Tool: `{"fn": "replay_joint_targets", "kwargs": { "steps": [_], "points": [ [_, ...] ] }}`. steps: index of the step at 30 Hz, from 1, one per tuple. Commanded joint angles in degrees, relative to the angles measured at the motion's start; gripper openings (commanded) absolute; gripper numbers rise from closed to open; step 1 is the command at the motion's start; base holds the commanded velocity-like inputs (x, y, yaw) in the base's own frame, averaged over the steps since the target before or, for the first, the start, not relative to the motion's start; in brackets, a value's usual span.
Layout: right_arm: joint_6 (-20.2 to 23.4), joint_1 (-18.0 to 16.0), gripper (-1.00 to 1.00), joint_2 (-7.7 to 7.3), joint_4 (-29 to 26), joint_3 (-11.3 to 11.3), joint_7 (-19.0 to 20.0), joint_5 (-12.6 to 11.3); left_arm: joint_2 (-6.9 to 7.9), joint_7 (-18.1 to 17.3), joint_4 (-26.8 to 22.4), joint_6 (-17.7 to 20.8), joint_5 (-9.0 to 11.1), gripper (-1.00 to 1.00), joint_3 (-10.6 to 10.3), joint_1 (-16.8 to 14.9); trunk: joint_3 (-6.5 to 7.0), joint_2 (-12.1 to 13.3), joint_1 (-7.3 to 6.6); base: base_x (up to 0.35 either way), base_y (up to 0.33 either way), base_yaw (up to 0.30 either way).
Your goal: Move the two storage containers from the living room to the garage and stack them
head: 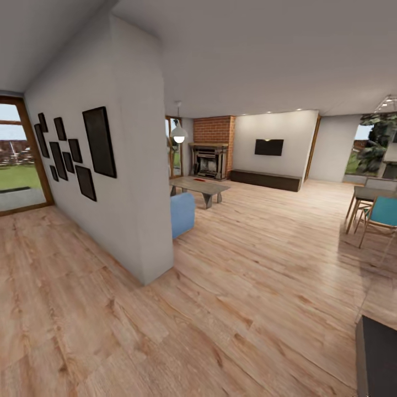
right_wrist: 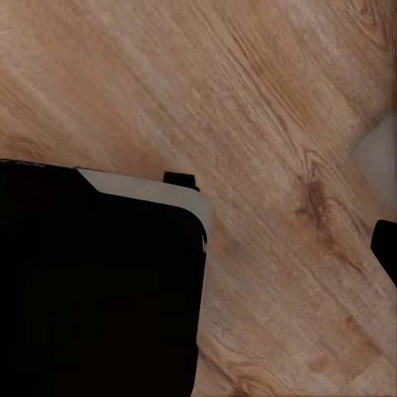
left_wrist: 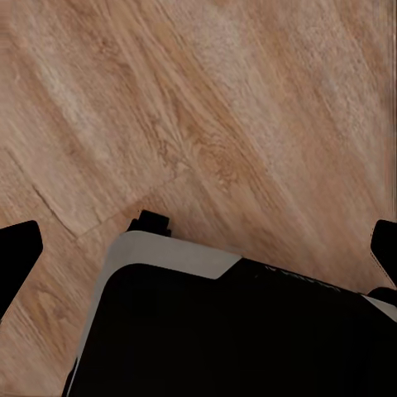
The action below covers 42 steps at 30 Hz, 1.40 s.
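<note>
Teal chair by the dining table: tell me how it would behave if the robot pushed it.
The teal chair stands on thin wooden legs, so it is probably light. It would likely slide over the smooth plank floor. A push high on its back might tip it.

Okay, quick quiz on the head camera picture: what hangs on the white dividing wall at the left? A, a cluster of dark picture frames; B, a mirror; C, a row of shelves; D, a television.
A: a cluster of dark picture frames hangs on the dividing wall; the television is mounted on the far wall, beside the brick fireplace.
</note>
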Motion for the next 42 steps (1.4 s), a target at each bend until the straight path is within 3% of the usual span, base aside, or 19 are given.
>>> {"fn": "replay_joint_targets", "kwargs": {
  "steps": [1,11,42],
  "points": [
    [-0.26,-0.08,1.0,0.03,0.18,0.43,-0.23,-0.1,-0.01,0.19,0.0,-0.06,0.44,1.0,-0.49,-0.03,-0.1,-0.08,0.05,0.326,0.0,-0.29],
    [-0.17,-0.09,1.0,0.03,0.18,0.7,-0.2,-0.09,-0.01,0.16,0.0,0.18,0.41,1.0,-0.49,-0.03,-0.1,-0.08,0.05,0.326,0.0,-0.234],
    [-0.08,-0.09,1.0,0.0,0.18,0.87,-0.33,-0.09,-0.19,0.2,0.0,0.2,0.41,1.0,-0.49,-0.03,-0.1,-0.08,0.05,0.326,0.0,-0.005]
  ]
}}
